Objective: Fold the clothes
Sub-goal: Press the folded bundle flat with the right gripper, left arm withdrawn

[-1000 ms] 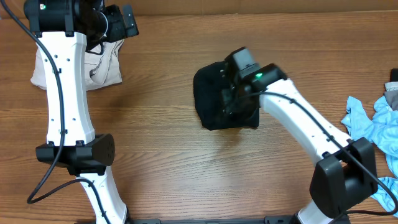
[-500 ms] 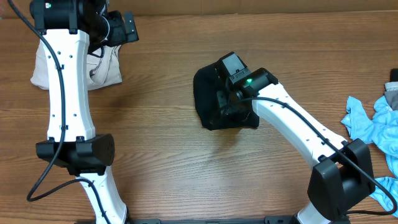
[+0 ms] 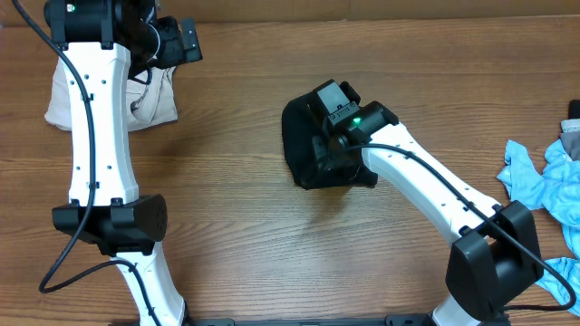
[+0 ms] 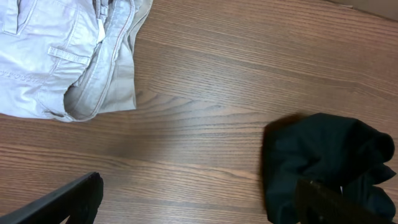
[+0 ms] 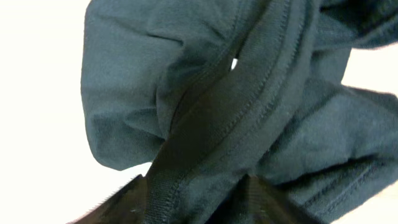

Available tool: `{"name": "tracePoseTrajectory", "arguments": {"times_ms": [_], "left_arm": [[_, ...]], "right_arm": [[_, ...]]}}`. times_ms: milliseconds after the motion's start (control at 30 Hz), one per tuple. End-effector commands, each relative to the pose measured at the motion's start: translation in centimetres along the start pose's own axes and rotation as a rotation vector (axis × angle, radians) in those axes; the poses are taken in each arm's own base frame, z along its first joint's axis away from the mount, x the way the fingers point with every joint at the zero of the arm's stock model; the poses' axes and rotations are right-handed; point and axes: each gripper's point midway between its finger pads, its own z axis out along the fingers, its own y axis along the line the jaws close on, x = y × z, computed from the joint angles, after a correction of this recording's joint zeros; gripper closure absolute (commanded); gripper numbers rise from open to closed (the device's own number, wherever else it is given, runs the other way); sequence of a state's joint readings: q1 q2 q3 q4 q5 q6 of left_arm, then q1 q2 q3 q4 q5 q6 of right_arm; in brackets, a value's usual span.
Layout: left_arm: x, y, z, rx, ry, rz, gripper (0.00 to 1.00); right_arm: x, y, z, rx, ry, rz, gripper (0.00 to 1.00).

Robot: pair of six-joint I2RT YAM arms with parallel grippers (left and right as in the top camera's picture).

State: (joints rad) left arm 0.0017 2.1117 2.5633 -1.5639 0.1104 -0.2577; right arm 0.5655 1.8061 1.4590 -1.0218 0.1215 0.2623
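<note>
The black garment (image 3: 308,145) lies bunched in a rough lump on the wooden tabletop (image 3: 227,208), about midway across it, and everything else is placed from it. The right arm (image 3: 426,186) reaches in from the near right and its right jaws sit directly over the black garment's right half. In the right wrist view, a thick stitched hem of the black garment (image 5: 205,93) runs down between the two dark fingertips (image 5: 118,202). These stand partly apart, and I cannot tell whether they actually pinch the hem or only straddle it. Well to the left of the black garment, toward the far edge, an off-white garment (image 3: 154,95) lies crumpled, with a seam and pocket showing (image 4: 62,56). The left arm (image 3: 95,136) stands over it, and the left jaws are spread wide with nothing between them. In the left wrist view, the black garment (image 4: 323,155) shows off to the right. Well to the right of the black garment, light-blue garments (image 3: 535,181) are heaped at the tabletop's edge.
</note>
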Motion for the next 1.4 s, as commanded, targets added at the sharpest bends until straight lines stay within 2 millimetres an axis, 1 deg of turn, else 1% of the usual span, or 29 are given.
{"name": "tracePoseTrajectory", "arguments": {"times_ms": [0, 100, 167, 233, 267, 367, 433, 467, 500, 533, 567, 600, 733, 900, 1033, 1200, 1233, 1333, 1367], "left_arm": [[0.0, 0.5, 0.4, -0.017, 0.007, 0.014, 0.00], [0.0, 0.5, 0.4, -0.018, 0.007, 0.014, 0.00], [0.0, 0.5, 0.4, -0.017, 0.007, 0.014, 0.00], [0.0, 0.5, 0.4, -0.018, 0.007, 0.014, 0.00], [0.0, 0.5, 0.4, -0.018, 0.007, 0.014, 0.00], [0.2, 0.5, 0.4, -0.019, 0.012, 0.014, 0.00], [0.2, 0.5, 0.4, -0.020, 0.015, 0.015, 0.00], [0.3, 0.6, 0.4, -0.020, 0.016, 0.018, 0.00], [0.3, 0.6, 0.4, -0.021, 0.017, 0.021, 0.00], [0.3, 0.6, 0.4, -0.020, 0.018, 0.021, 0.00], [0.3, 0.6, 0.4, -0.020, 0.018, 0.021, 0.00], [0.3, 0.6, 0.4, -0.020, 0.018, 0.021, 0.00], [0.3, 0.6, 0.4, -0.020, 0.018, 0.025, 0.00], [0.3, 0.6, 0.4, -0.020, 0.018, 0.039, 0.00], [0.3, 0.6, 0.4, -0.020, 0.017, 0.044, 0.00], [0.3, 0.6, 0.4, -0.020, 0.018, 0.047, 0.00], [0.3, 0.6, 0.4, -0.020, 0.018, 0.047, 0.00], [0.3, 0.5, 0.4, -0.019, 0.018, 0.054, 0.00], [0.3, 0.5, 0.4, -0.017, 0.019, 0.060, 0.00]], "right_arm": [[-0.7, 1.0, -0.5, -0.043, -0.012, 0.007, 0.36], [-0.8, 1.9, -0.8, -0.076, -0.016, -0.014, 0.36], [-0.6, 2.1, -0.6, -0.072, -0.011, -0.022, 0.36], [-0.3, 1.9, -0.2, -0.043, -0.001, -0.028, 0.38], [-0.2, 1.5, -0.1, -0.021, 0.005, -0.028, 0.40], [0.4, -0.6, 0.8, 0.103, 0.031, 0.005, 0.45], [0.8, -2.3, 1.2, 0.191, 0.047, 0.024, 0.52], [0.8, -3.1, 1.2, 0.224, 0.047, 0.043, 0.58], [0.8, -4.4, 1.1, 0.270, 0.046, 0.079, 0.70], [0.8, -5.1, 1.0, 0.291, 0.043, 0.101, 0.84], [0.7, -5.8, 0.8, 0.306, 0.042, 0.132, 0.94], [0.9, -6.9, 0.9, 0.308, 0.059, 0.179, 0.96], [1.7, -8.3, 1.3, 0.233, 0.133, 0.254, 0.96], [2.1, -8.9, 1.9, 0.104, 0.195, 0.277, 0.96], [3.1, -10.3, 2.3, 0.081, 0.238, 0.332, 0.96], [4.0, -11.9, 2.3, 0.064, 0.279, 0.364, 0.91], [4.0, -12.2, 2.3, 0.066, 0.281, 0.373, 0.90], [4.2, -12.9, 2.2, 0.020, 0.297, 0.384, 0.78], [4.3, -13.1, 2.2, -0.003, 0.305, 0.391, 0.70]]}}
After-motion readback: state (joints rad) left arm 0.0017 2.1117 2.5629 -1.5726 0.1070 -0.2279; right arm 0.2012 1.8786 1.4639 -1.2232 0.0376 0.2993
